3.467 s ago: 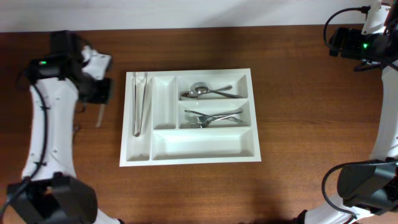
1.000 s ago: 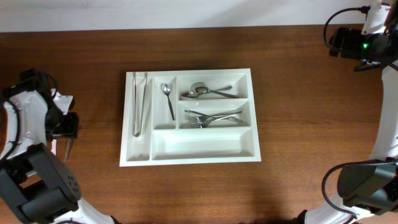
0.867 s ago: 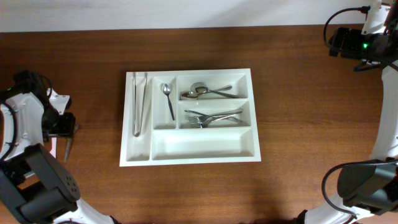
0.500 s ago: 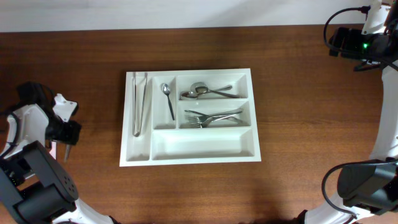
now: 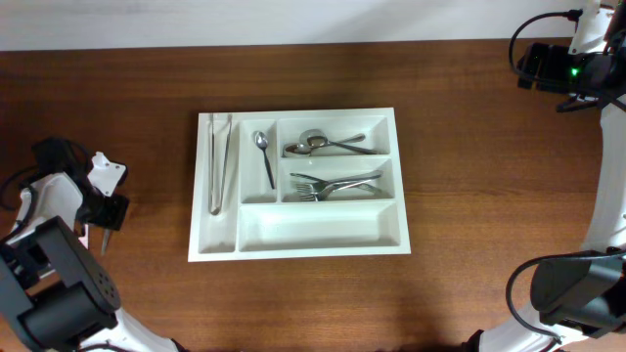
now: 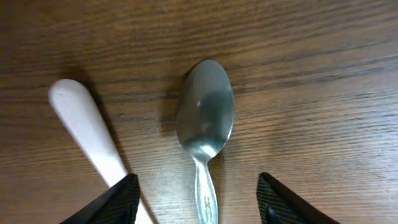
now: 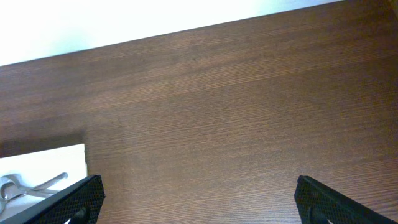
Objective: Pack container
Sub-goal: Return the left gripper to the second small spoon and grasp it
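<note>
The container (image 5: 293,251), a big white cutlery tray, lies in the middle of the table. It holds tongs (image 5: 220,161) in its far-left narrow slot, one spoon (image 5: 264,156) in the slot beside that, more spoons (image 5: 328,145) at the upper right and forks (image 5: 337,184) below them. My left gripper (image 5: 103,210) is far to the left, low over the table. In the left wrist view a metal spoon (image 6: 205,118) lies on the wood, its handle running between the open left gripper (image 6: 199,208) without touching it. My right gripper (image 7: 202,205) is open and holds nothing.
A white-handled utensil (image 6: 87,130) lies just left of the loose spoon, passing under the left finger (image 6: 115,202). The tray's long front compartment (image 5: 323,225) has nothing in it. The right arm (image 5: 562,68) sits at the far right corner, near the table's back edge.
The left arm has left the tray's side, leaving a spoon in the second narrow slot, and moved to the table's left. In the last second it shifted slightly toward the front.
</note>
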You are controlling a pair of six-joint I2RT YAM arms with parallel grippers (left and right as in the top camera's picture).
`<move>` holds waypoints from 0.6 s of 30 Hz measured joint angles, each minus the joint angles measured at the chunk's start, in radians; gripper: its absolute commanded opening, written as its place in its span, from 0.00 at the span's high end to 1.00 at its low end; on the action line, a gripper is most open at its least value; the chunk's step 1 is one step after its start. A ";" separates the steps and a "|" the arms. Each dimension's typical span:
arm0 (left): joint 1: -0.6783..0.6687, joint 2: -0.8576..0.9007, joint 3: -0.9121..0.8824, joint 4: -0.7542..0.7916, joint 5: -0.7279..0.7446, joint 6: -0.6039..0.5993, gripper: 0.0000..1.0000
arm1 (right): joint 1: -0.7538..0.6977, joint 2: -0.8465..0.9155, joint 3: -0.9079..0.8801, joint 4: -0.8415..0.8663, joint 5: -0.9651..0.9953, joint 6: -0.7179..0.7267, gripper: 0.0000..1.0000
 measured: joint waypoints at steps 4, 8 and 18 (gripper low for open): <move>0.006 0.032 -0.001 -0.002 0.022 0.001 0.45 | 0.000 0.000 0.000 0.000 0.000 0.000 0.01; 0.008 0.038 0.003 -0.003 0.032 -0.008 0.53 | 0.000 0.000 0.000 0.000 0.000 0.000 0.01; 0.007 0.045 0.006 -0.009 0.047 -0.055 0.98 | 0.000 0.000 0.000 0.000 0.000 0.000 0.01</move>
